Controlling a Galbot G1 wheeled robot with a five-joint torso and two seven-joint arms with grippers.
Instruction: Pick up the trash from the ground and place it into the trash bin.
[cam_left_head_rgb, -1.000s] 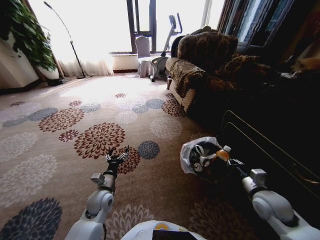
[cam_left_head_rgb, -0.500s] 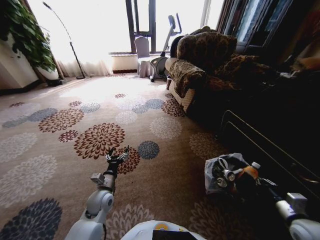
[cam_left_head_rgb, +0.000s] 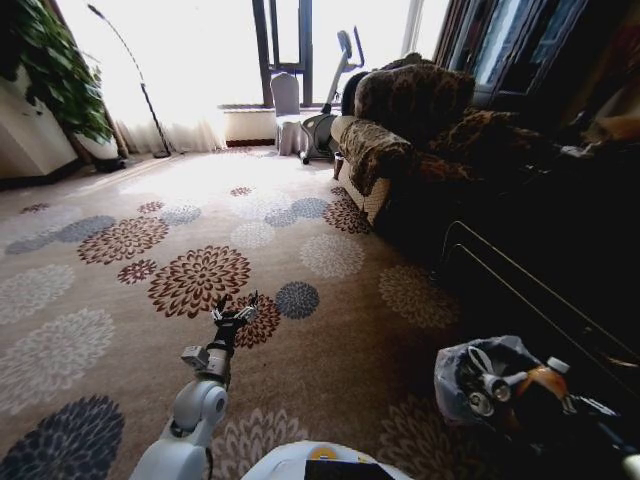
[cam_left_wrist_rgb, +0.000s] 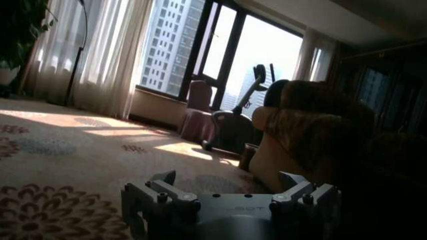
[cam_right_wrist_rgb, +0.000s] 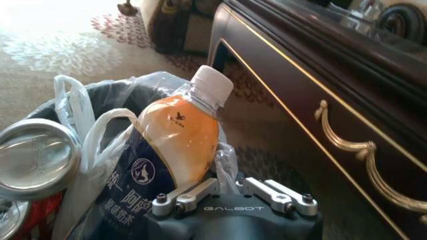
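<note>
Trash sits piled in the trash bin (cam_left_head_rgb: 455, 372), a small black bucket with a crinkly plastic liner, low on the robot's right side of the carpet (cam_left_head_rgb: 120, 300). Inside it I can see a red-and-white can (cam_right_wrist_rgb: 33, 165) with its shiny top up, loops of a white plastic bag (cam_right_wrist_rgb: 93, 135), and an orange drink bottle (cam_right_wrist_rgb: 177, 145) with a white cap. The right gripper (cam_right_wrist_rgb: 230, 192) is right at the bin, and its fingers look clenched on the rim by the bottle, which leans up out of the bin; the grip is partly hidden, so this is my best guess. The bottle seems to be in the bin already and not held. No litter shows on the carpet that can be seen, so the job looks nearly done. The left gripper (cam_left_head_rgb: 236, 308) hangs over a red flower in the carpet, well apart from the bin, with its fingers spread and holding nothing. There is lots of open floor on the left. On the right it is tight: a dark wooden cabinet (cam_right_wrist_rgb: 320, 85) with gold trim stands just beside the bin, and a brown sofa (cam_left_head_rgb: 400, 130) is farther back.
</note>
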